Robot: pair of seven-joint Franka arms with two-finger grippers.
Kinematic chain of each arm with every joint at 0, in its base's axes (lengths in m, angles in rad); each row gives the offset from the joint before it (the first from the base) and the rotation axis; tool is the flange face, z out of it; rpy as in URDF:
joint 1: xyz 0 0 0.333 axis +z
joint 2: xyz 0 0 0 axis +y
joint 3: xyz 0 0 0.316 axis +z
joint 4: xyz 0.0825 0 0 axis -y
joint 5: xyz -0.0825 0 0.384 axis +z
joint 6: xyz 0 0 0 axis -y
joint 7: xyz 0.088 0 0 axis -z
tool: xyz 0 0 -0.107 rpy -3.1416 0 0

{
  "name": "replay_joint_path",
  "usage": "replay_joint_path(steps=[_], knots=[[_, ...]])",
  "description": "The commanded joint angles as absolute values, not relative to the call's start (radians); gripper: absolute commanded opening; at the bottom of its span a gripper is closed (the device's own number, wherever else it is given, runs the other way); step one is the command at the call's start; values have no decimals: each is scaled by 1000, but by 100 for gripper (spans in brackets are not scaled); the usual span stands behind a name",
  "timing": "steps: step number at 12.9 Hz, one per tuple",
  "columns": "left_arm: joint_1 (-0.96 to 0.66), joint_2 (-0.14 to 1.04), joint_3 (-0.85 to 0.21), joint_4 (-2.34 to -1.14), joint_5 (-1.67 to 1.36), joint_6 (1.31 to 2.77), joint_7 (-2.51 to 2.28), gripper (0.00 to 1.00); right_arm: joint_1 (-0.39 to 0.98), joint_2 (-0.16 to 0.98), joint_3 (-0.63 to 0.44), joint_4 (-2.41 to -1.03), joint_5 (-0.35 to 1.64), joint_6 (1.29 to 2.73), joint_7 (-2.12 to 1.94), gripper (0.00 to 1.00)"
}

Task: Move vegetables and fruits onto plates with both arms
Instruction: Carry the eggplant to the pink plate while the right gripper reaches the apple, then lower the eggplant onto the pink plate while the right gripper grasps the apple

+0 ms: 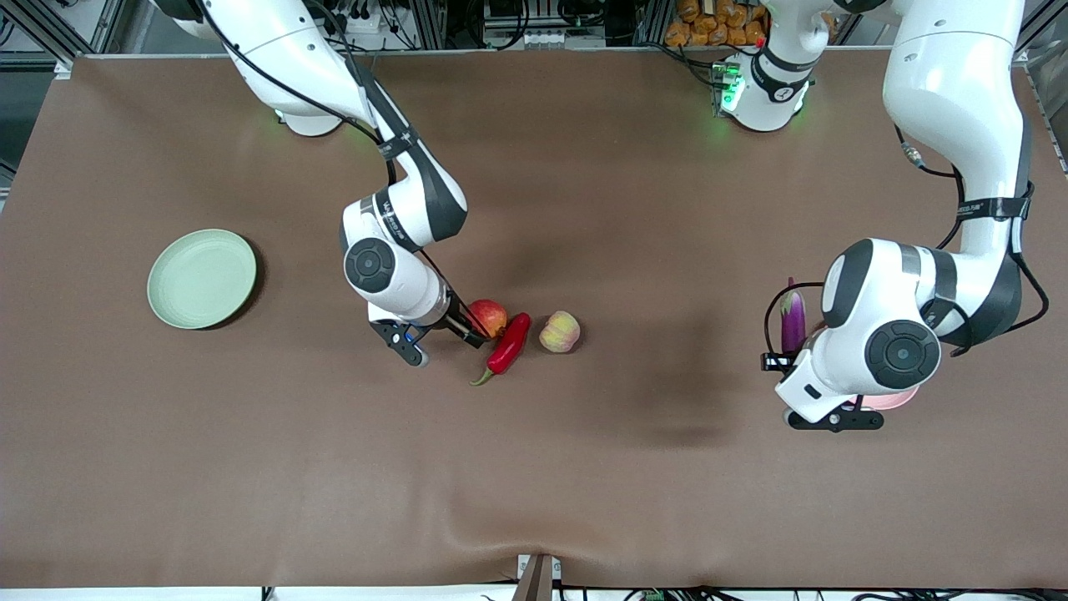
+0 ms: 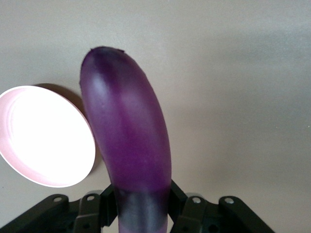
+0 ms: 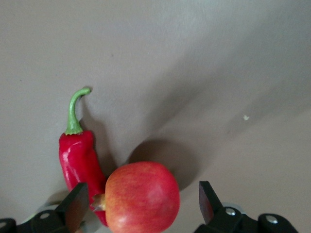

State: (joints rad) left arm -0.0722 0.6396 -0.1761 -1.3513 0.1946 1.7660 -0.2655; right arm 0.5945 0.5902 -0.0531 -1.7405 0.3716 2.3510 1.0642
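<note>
My left gripper (image 1: 784,361) (image 2: 143,208) is shut around the middle of the purple eggplant (image 1: 792,321) (image 2: 126,141) and holds it up over the table just beside the pink plate (image 1: 893,401) (image 2: 43,136). In the front view the left arm hides most of that plate. My right gripper (image 1: 467,325) (image 3: 141,204) is open and a little above the table, coming down toward the red apple (image 1: 489,316) (image 3: 141,196) without touching it. The red chili (image 1: 509,344) (image 3: 80,158) lies against the apple. The peach (image 1: 560,331) sits beside the chili, toward the left arm's end.
The green plate (image 1: 202,278) lies toward the right arm's end of the brown table (image 1: 534,467). One finger (image 3: 77,206) of the right gripper stands close to the chili.
</note>
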Motion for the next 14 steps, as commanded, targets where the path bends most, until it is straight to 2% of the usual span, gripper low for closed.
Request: replay_joint_path(steps=[1,7,9,10,11,12,14], knots=[[-31,635,-179,-1353,213,1775,-204,0,621,586,-49,-1766,420,2387,1072,100],[49,646,-179,-1354,215,1836,-36,0,630,614,-49,-1767,420,2401,1077,100],[90,681,-179,-1355,215,1891,69,0,634,617,-49,-1766,420,2405,1078,73],[100,689,-179,-1355,210,1899,99,0,635,617,-49,-1767,422,2411,1078,67],[121,690,-179,-1358,209,1899,129,0,638,617,-49,-1767,423,2416,1081,68],[139,695,-179,-1358,209,1899,164,0,652,618,-49,-1767,423,2430,1097,75],[169,707,-179,-1358,203,1899,213,0,672,633,-49,-1767,423,2463,1109,80]])
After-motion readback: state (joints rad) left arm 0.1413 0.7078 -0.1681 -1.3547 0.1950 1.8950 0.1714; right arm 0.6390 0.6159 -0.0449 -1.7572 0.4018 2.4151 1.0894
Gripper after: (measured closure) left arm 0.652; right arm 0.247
